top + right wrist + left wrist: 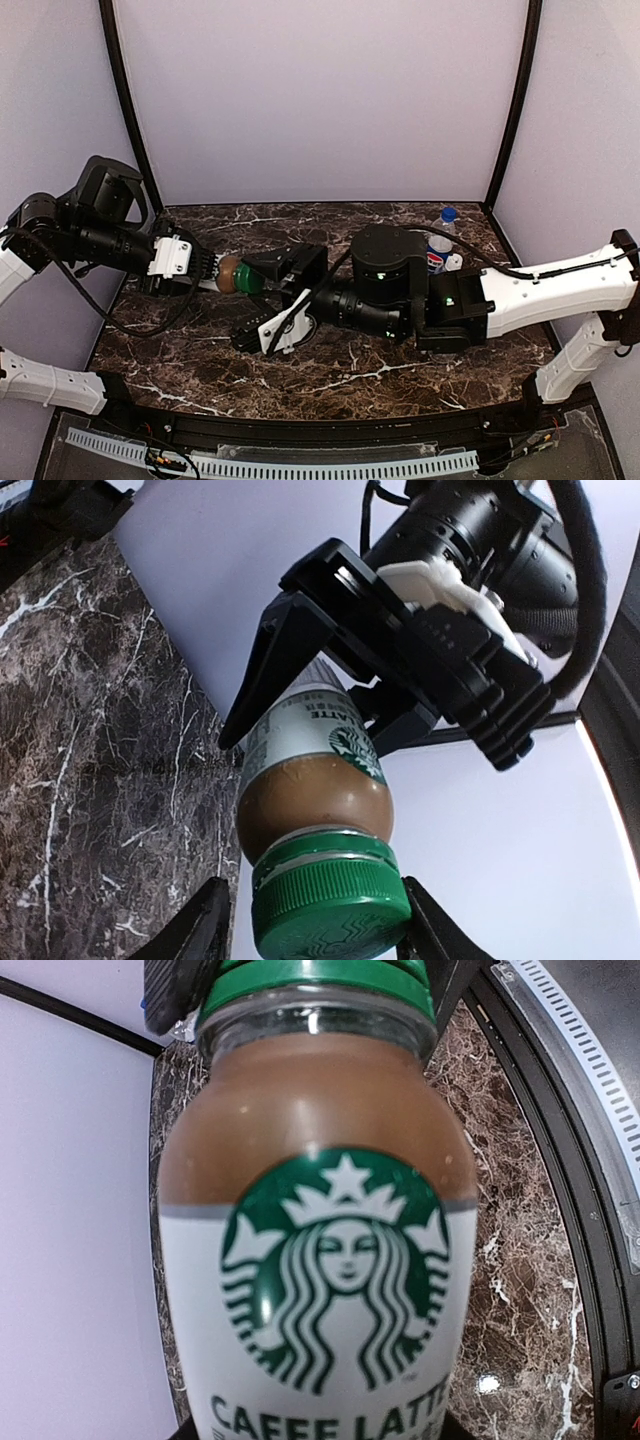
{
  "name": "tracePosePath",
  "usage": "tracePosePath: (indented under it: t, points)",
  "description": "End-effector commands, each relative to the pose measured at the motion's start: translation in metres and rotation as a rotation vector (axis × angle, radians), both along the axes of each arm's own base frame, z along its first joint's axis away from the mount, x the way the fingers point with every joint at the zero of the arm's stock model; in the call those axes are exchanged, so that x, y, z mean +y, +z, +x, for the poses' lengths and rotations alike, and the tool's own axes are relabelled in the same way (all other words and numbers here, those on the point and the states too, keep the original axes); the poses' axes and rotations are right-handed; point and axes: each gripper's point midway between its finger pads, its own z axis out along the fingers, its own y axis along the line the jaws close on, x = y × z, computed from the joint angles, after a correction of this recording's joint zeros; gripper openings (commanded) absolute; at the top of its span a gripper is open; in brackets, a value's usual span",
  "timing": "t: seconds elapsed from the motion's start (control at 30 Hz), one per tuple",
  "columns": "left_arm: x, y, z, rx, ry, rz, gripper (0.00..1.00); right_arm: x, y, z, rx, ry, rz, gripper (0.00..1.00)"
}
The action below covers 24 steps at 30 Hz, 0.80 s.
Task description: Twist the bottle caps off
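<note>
From above, the light is soft and even. The pale walls [320, 100] are bright and the dark counter [330, 375] has hardly any shine. In the left wrist view the brown bottle [320, 1260] is so close that it looks a bit blurry, with small white glints on its glass. In the right wrist view the green cap [330, 910] looks clear against a very bright background.

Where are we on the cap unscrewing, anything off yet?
Done: nothing I can confirm. In hand: left gripper holds the coffee bottle sideways, its green cap still seated, right gripper straddling it. Left: that cap, plus the Pepsi bottle at the back, blue cap on.
</note>
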Motion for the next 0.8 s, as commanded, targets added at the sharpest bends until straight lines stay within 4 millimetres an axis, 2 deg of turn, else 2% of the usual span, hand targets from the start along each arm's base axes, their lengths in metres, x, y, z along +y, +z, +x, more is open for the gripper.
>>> tracePosePath:
  t: [0.0, 0.1, 0.17, 0.2, 0.33, 0.43, 0.53, 0.63, 0.77]
  points:
    - [-0.009, 0.028, -0.007, -0.01, -0.024, -0.121, 0.23, -0.002, -0.001, 0.013, 0.025, -0.074, 0.015, 0.67]
    - [-0.008, 0.03, -0.005, -0.013, -0.007, -0.127, 0.23, -0.006, 0.002, 0.014, 0.057, -0.083, 0.034, 0.82]
    - [-0.009, 0.032, -0.001, -0.025, 0.011, -0.138, 0.23, -0.01, 0.009, 0.014, 0.105, -0.087, 0.074, 0.97]
    - [-0.01, 0.033, 0.001, -0.033, 0.016, -0.146, 0.23, -0.012, 0.015, 0.014, 0.141, -0.089, 0.105, 0.98]
    - [-0.011, 0.041, 0.017, -0.105, 0.071, -0.178, 0.23, -0.023, 0.047, 0.019, 0.404, -0.1, 0.276, 0.99]
    - [-0.01, 0.052, 0.041, -0.229, 0.152, -0.208, 0.24, -0.032, 0.073, 0.015, 0.705, -0.026, 0.384, 0.99]
    - [-0.004, 0.061, 0.06, -0.345, 0.223, -0.216, 0.25, -0.044, 0.095, 0.022, 1.003, 0.033, 0.5, 0.98]
    - [0.002, 0.068, 0.077, -0.455, 0.29, -0.219, 0.25, -0.052, 0.104, 0.043, 1.252, -0.001, 0.648, 0.98]
    - [0.005, 0.071, 0.085, -0.516, 0.319, -0.208, 0.25, -0.047, 0.106, 0.07, 1.567, -0.071, 0.749, 0.92]
